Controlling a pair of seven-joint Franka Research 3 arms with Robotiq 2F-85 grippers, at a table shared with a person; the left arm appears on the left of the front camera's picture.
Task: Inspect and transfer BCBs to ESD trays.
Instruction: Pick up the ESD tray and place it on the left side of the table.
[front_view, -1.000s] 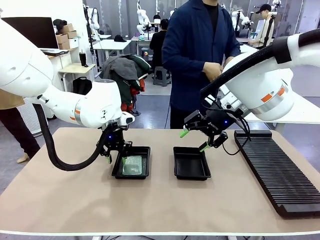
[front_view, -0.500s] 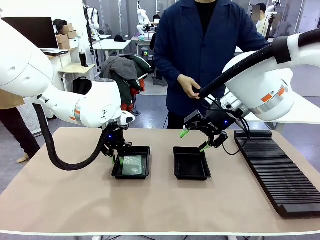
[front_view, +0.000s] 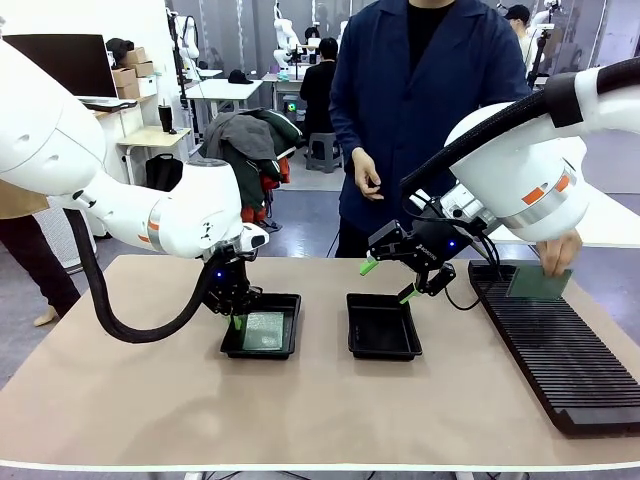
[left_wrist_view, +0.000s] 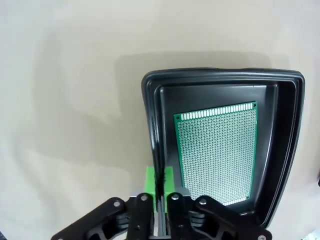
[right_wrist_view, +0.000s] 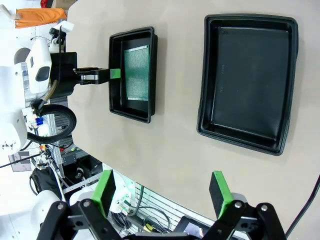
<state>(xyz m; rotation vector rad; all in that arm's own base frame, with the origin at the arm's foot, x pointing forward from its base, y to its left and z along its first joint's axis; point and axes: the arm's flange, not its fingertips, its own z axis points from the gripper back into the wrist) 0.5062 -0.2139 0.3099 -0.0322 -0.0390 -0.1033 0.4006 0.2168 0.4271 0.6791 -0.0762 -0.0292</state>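
On the left side of the worktop, we see the left arm bent steeply down, its wrist above the far left corner of the first ESD tray. The left fingers are clenched on that tray's side rim. In the left wrist view, one green pad sits outside the tray's wall, with the rim pinched between the pads. A green BCB lies flat on the tray's floor, just beside the gripped wall. We cannot tell whether the inner finger touches it.

The right arm reaches in from the right with its wrist tilted. The right fingers are spread wide and released, hovering above the far edge of the second ESD tray, whose bare black floor shows in the right wrist view.

At the far right, a person's hand holds a second BCB over the far end of the black slotted rack.
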